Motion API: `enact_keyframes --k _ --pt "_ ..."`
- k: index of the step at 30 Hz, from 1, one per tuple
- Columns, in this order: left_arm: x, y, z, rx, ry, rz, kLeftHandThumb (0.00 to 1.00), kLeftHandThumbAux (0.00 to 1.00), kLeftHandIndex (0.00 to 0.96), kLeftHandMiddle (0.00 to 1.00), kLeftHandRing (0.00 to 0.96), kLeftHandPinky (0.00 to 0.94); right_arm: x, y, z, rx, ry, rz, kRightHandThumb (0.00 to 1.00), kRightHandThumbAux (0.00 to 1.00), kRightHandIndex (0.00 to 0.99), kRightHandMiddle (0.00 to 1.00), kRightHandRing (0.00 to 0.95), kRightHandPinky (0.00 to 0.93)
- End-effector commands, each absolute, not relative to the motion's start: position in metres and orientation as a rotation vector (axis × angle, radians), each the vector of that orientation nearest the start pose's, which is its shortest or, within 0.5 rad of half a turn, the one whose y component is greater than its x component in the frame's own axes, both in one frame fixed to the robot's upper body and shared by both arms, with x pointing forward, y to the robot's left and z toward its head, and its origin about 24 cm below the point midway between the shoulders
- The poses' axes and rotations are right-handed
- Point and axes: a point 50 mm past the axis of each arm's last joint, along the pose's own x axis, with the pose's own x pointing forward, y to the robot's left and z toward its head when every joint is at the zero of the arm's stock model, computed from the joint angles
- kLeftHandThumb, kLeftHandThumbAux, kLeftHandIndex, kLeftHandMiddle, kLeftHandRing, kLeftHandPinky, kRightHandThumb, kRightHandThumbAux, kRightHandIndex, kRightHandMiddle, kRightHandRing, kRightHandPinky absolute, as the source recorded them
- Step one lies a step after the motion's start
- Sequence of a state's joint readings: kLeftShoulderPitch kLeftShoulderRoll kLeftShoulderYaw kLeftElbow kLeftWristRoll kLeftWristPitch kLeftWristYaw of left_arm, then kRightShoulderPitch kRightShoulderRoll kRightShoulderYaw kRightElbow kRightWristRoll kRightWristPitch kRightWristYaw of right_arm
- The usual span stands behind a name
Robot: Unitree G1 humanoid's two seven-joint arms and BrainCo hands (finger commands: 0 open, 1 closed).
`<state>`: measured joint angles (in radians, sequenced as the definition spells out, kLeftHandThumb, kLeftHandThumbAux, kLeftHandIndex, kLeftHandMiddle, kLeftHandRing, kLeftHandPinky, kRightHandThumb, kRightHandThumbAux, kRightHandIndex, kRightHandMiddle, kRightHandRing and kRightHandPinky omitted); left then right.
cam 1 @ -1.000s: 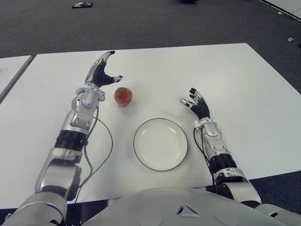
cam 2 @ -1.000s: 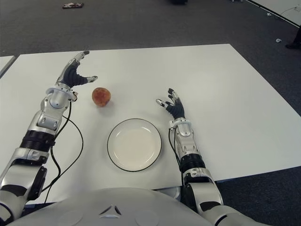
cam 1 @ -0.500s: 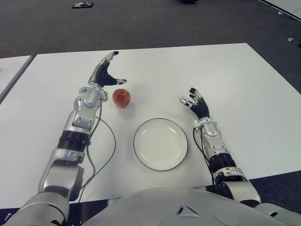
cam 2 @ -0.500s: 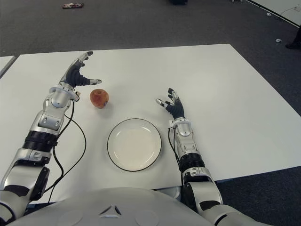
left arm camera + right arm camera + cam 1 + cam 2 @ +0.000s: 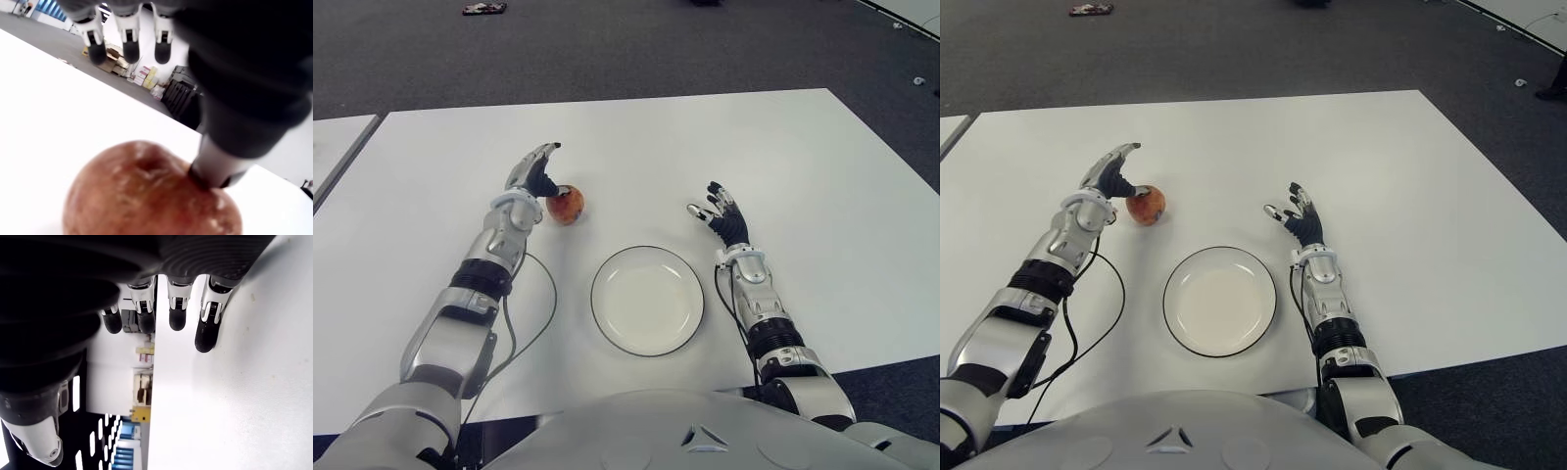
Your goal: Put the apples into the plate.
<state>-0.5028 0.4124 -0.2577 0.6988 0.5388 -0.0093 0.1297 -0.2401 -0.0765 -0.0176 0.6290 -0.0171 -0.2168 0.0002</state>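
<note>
One red-yellow apple sits on the white table, up and left of the white plate, which holds nothing. My left hand is at the apple's left side. Its thumb tip touches the top of the apple, while the other fingers stay stretched out above the fruit, not wrapped around it. My right hand shows to the right of the plate, near its far edge, with fingers spread and holding nothing.
Dark carpet surrounds the table. A second white table edge shows at the far left. A small dark object lies on the floor far behind. A black cable loops from my left forearm over the table.
My left hand has dropped and closed in on the apple from the left; its thumb now touches it. The apple, plate and right hand have hardly moved.
</note>
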Motion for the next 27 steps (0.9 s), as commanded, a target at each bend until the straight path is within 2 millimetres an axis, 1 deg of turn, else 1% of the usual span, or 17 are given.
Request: enact_keyframes --k 1,4,12,20,27 --pt "0.337 0.203 0.024 1.128 0.170 -0.085 0.145 0.147 0.000 0.000 0.000 0.000 0.279 -0.156 -0.030 -0.102 0.246 0.042 0.125 0.703 0.000 0.002 0.002 0.027" --pt "0.336 0.202 0.017 1.149 0.188 -0.094 0.157 0.131 0.000 0.000 0.000 0.000 0.279 -0.156 -0.031 -0.101 0.251 0.038 0.132 0.704 0.000 0.001 0.002 0.028" --pt "0.334 0.203 0.006 1.200 0.230 -0.119 0.176 0.109 0.000 0.000 0.000 0.000 0.279 -0.157 -0.033 -0.104 0.259 0.031 0.144 0.700 0.000 0.000 0.000 0.022" --pt "0.330 0.205 -0.006 1.253 0.275 -0.136 0.179 0.109 0.000 0.000 0.000 0.000 0.279 -0.157 -0.033 -0.103 0.253 0.031 0.153 0.694 0.000 0.003 0.001 0.020" --pt "0.328 0.203 -0.011 1.241 0.286 -0.136 0.172 0.115 0.000 0.000 0.000 0.000 0.279 -0.157 -0.032 -0.100 0.248 0.032 0.158 0.694 0.000 0.004 0.003 0.034"
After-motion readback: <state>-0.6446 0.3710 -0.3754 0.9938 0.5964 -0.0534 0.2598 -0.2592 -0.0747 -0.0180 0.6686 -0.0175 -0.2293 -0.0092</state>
